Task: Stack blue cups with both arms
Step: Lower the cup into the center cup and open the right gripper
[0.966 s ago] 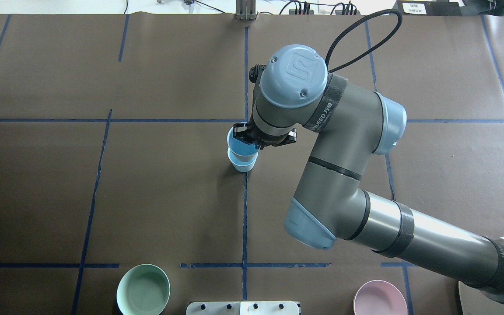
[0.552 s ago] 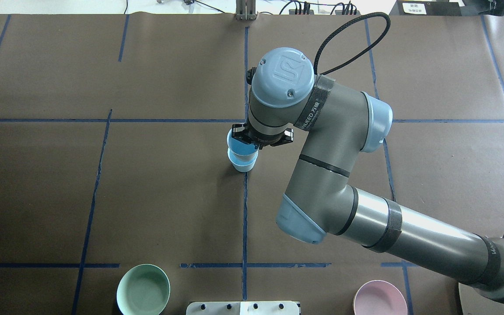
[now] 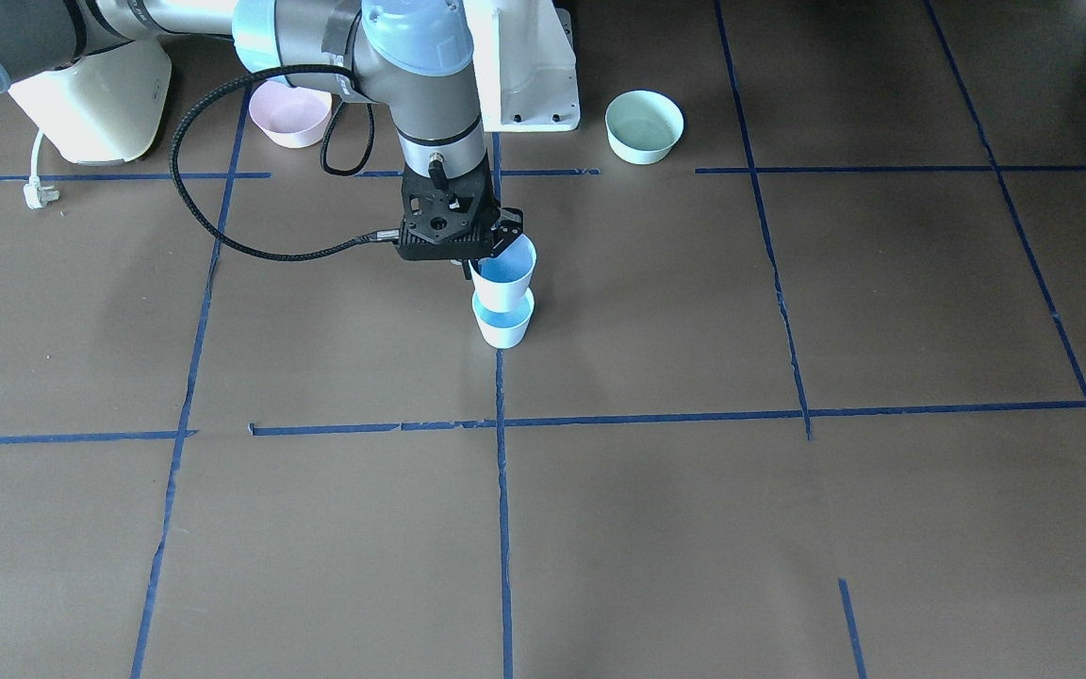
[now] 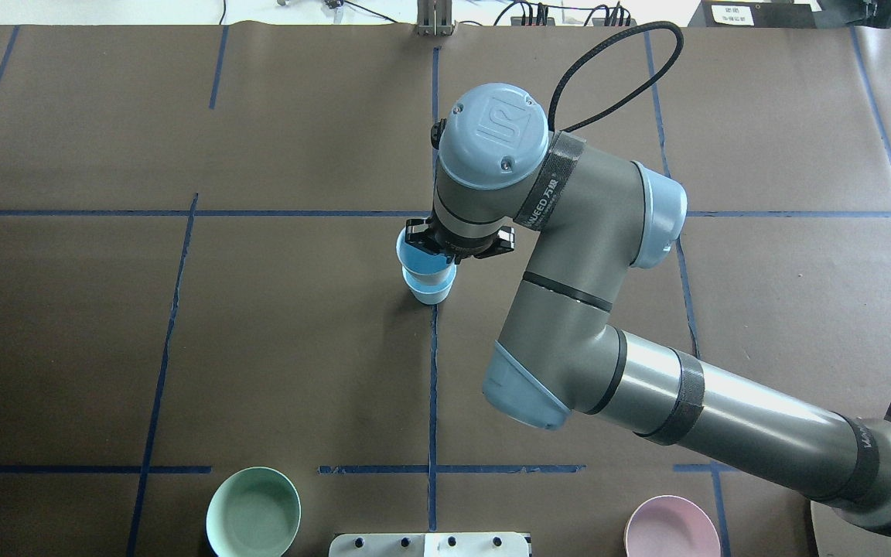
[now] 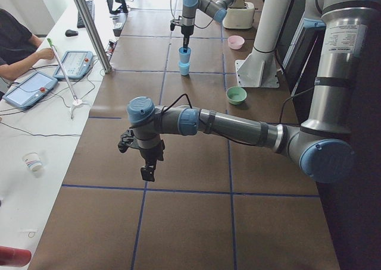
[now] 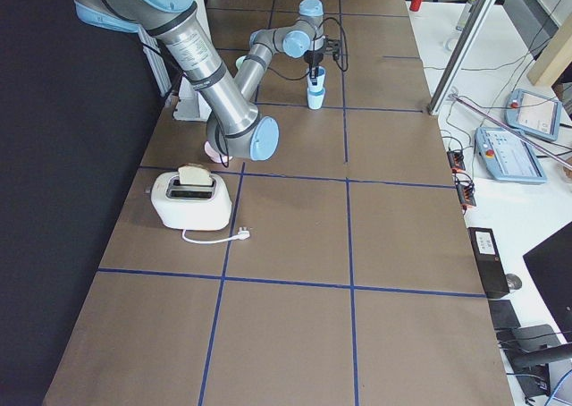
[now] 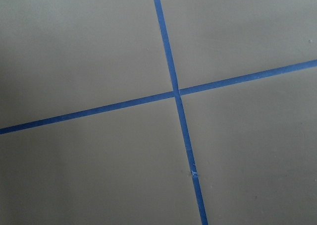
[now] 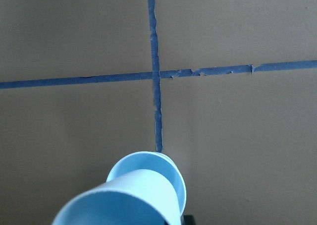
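Note:
My right gripper (image 3: 494, 247) is shut on the rim of the upper blue cup (image 3: 503, 274) and holds it upright right over the lower blue cup (image 3: 502, 326), which stands on a blue tape line at mid table. The upper cup's base sits at the lower cup's mouth; I cannot tell how deep. Both show in the overhead view, upper (image 4: 421, 255) and lower (image 4: 430, 291), and in the right wrist view, upper (image 8: 124, 202) and lower (image 8: 171, 173). My left gripper (image 5: 145, 173) hangs over bare table far from the cups; whether it is open or shut I cannot tell.
A mint-green bowl (image 4: 254, 512) and a pink bowl (image 4: 667, 530) stand near the robot's base on either side of the white pedestal (image 3: 524, 66). A toaster (image 6: 192, 198) sits beyond the pink bowl. An operator sits at a side desk (image 5: 18, 44).
My right arm has shifted slightly to the left in the overhead view, carrying the upper cup a little that way over the lower cup. The grip has begun to open.

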You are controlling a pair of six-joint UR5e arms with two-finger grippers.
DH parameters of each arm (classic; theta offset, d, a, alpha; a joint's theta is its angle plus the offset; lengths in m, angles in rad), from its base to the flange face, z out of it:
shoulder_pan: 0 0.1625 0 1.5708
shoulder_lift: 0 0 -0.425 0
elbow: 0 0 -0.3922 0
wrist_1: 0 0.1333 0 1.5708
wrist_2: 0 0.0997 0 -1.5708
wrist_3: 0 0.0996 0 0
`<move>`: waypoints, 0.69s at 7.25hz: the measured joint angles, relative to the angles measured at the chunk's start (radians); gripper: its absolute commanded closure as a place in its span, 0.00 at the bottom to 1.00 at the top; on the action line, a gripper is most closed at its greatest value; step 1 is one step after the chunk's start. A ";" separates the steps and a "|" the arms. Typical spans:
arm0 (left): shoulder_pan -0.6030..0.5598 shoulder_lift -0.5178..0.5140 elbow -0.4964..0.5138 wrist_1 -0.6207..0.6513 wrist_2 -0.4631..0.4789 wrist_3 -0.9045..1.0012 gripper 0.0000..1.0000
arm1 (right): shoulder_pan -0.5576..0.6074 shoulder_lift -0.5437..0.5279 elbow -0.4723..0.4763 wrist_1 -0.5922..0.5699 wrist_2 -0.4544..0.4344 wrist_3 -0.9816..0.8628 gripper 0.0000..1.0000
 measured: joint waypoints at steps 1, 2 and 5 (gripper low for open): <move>-0.001 0.000 0.000 0.000 0.000 0.000 0.00 | 0.000 0.009 -0.010 0.001 0.000 0.001 0.02; -0.001 0.000 -0.001 0.000 0.000 0.000 0.00 | 0.000 0.016 -0.019 0.001 0.000 0.001 0.02; -0.001 0.000 -0.001 0.000 0.000 0.000 0.00 | 0.003 0.023 -0.022 0.001 -0.001 0.001 0.01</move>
